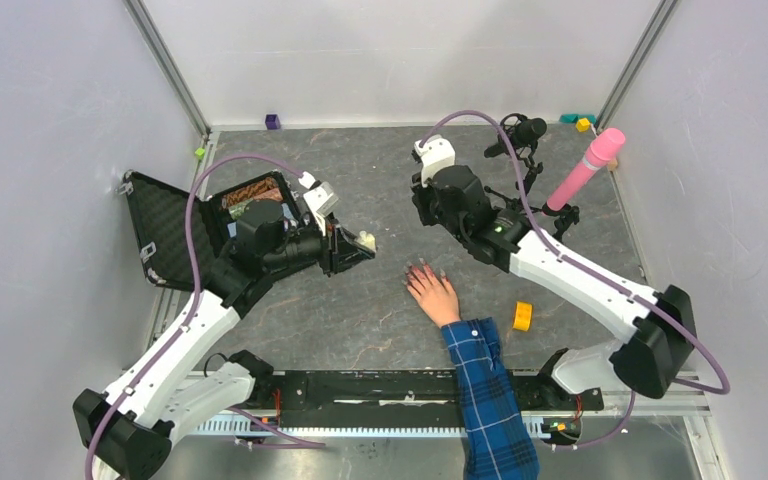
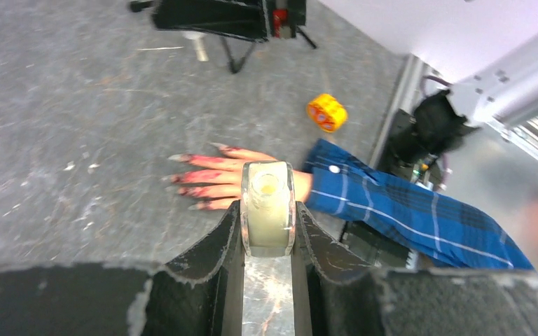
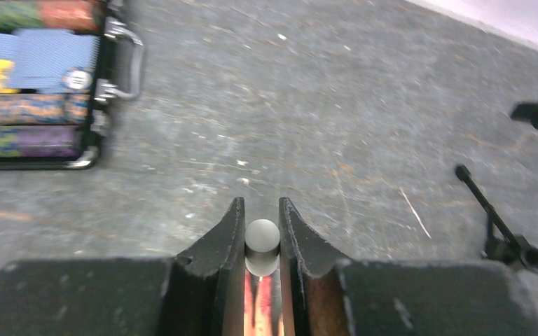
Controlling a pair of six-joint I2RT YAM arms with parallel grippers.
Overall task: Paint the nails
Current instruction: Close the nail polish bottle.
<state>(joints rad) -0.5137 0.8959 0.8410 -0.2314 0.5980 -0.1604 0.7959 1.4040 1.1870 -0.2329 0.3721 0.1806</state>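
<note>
1. A pale-skinned hand (image 1: 432, 292) in a blue plaid sleeve (image 1: 485, 390). It lies flat, palm down, on the grey mottled table (image 1: 360, 330). The fingers are spread and point away from the arm bases. All places below are given from this hand.

2. The long greyish-pink nails (image 2: 180, 158). They sit at the tips of the hand's spread fingers, low over the table. The fingers behind them look reddish in the left wrist view.

3. The left gripper (image 2: 268, 208). Its jaws are narrow and clamped on a small pale translucent bottle (image 2: 267, 227), whose open neck shows a yellowish inside. It is to the left of the hand and a little beyond the fingertips, not touching.

4. The right gripper (image 3: 261, 213). Its jaws are narrow and pinch a small grey round-topped cap (image 3: 262, 236). It is beyond the hand's fingertips, well apart from them.

5. An open black case (image 1: 165, 235) with colourful contents. It is well to the left of the hand, past the left gripper.

6. A small yellow roll (image 1: 522, 316). It lies on the table just right of the sleeve cuff, apart from it.

7. A pink cylinder (image 1: 585, 172) on a black stand. It is well beyond the hand and to its right.
</note>
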